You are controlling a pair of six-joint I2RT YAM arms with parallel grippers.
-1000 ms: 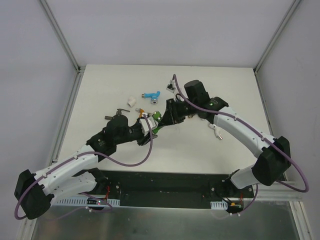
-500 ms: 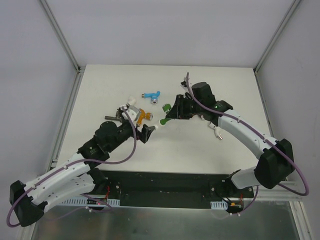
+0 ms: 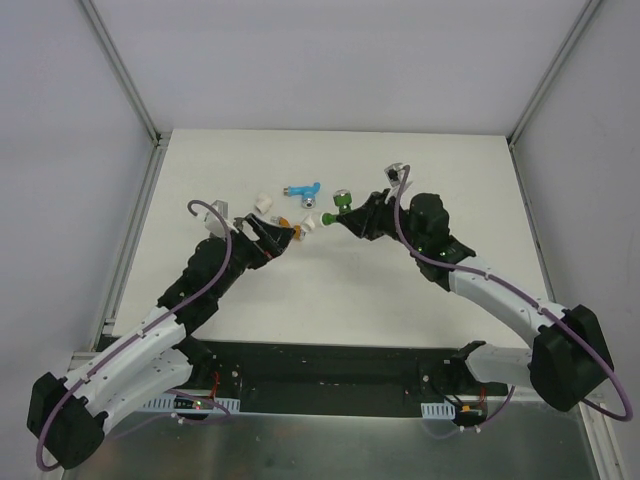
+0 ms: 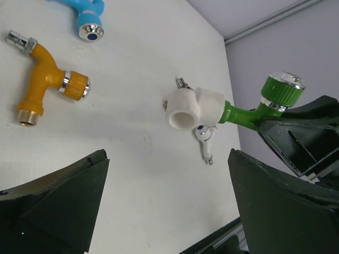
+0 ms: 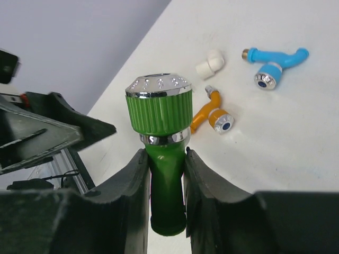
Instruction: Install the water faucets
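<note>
My right gripper (image 5: 167, 174) is shut on the stem of the green faucet (image 5: 161, 137), knob up. From the top, this faucet (image 3: 340, 205) hangs above the table with a white fitting (image 3: 309, 226) on its threaded end; the right gripper (image 3: 358, 216) holds its other end. The left wrist view shows the fitting (image 4: 193, 108) joined to the green faucet (image 4: 254, 106). My left gripper (image 4: 167, 206) is open and holds nothing, just left of the fitting (image 3: 268, 235). The orange faucet (image 4: 50, 74) and the blue faucet (image 4: 85, 16) lie on the table.
A loose white elbow fitting (image 3: 264, 203) lies left of the blue faucet (image 3: 302, 190). A silver camera sits behind the right wrist. A small white faucet (image 4: 204, 138) lies on the table under the right arm. Grey walls enclose the tabletop (image 3: 330, 290).
The left gripper opened, let go of the fitting on the green faucet and drew back left. The right gripper moved the green faucet, fitting attached, up and toward the back.
</note>
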